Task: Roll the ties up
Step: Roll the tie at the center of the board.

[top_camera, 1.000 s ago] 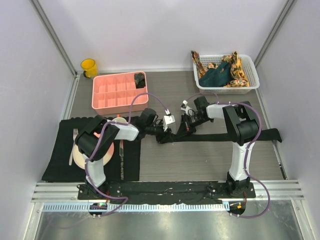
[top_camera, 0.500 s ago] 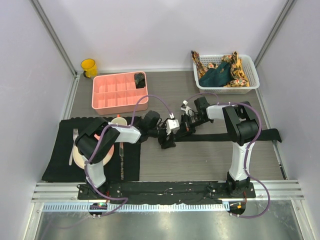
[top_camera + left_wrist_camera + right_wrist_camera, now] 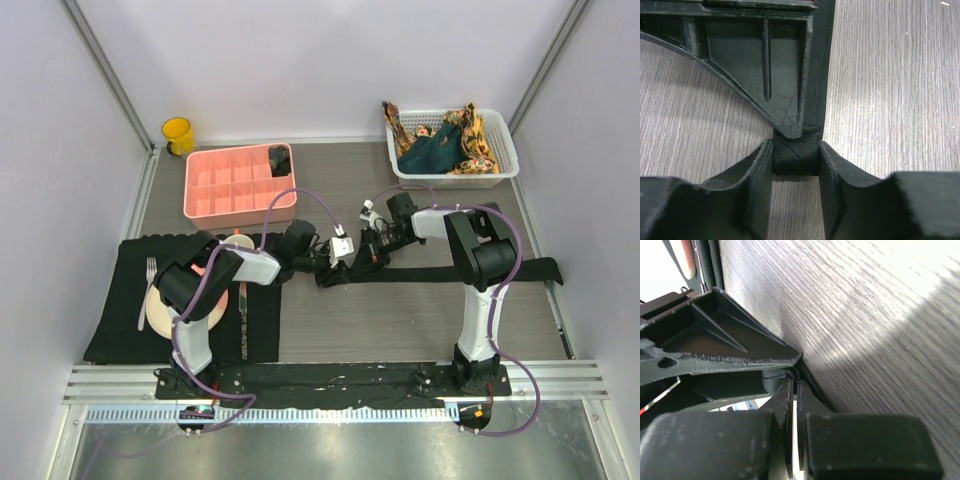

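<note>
We count one black tie (image 3: 450, 272) on the surface (image 3: 400, 320), one teal tie (image 3: 432, 152) in the basket (image 3: 456, 179). Left gripper (image 3: 795, 162) clamps the black tie's rolled end, right gripper (image 3: 794, 385) is pinched shut. The roll's nudged up-left since half a second ago.

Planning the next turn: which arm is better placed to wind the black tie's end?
Left, probably. The left gripper has the folded end of the black tie between its fingers, while the right gripper is shut, with only its tips at that fold.
</note>
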`<state>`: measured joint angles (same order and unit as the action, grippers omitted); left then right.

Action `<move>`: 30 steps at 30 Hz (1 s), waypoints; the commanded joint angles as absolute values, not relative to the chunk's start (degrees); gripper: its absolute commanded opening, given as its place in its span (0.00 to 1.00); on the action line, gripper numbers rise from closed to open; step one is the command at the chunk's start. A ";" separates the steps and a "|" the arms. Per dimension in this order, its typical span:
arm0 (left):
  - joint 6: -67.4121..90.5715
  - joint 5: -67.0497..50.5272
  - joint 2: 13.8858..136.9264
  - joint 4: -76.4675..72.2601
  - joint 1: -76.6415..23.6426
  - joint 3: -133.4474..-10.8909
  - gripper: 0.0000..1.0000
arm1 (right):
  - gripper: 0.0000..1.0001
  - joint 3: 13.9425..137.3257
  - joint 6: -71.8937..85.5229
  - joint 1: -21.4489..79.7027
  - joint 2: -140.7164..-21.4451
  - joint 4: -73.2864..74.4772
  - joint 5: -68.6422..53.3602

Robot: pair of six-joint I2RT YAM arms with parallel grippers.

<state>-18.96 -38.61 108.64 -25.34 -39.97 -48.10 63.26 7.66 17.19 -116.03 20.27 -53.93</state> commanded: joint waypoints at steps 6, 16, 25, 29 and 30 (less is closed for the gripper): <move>-21.09 -33.32 110.04 -13.37 -40.52 -46.93 0.36 | 0.22 68.11 7.90 16.97 -114.53 24.25 -45.35; -22.41 -29.09 110.04 -7.21 -41.66 -49.48 0.33 | 0.38 69.87 16.08 16.96 -112.32 29.27 -50.01; -22.76 -27.60 110.57 -4.66 -42.10 -51.15 0.33 | 0.38 70.14 18.37 19.51 -114.17 28.65 -49.49; -22.76 -27.25 110.66 -3.43 -42.19 -51.68 0.34 | 0.39 71.37 16.97 19.43 -114.17 33.12 -47.47; -22.85 -27.25 110.39 -3.43 -42.19 -51.51 0.34 | 0.44 71.37 16.70 18.73 -113.73 33.83 -46.94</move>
<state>-21.56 -32.60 107.92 -14.06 -41.89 -53.21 69.28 17.08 18.55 -115.48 29.58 -48.51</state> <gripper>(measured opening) 0.353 0.385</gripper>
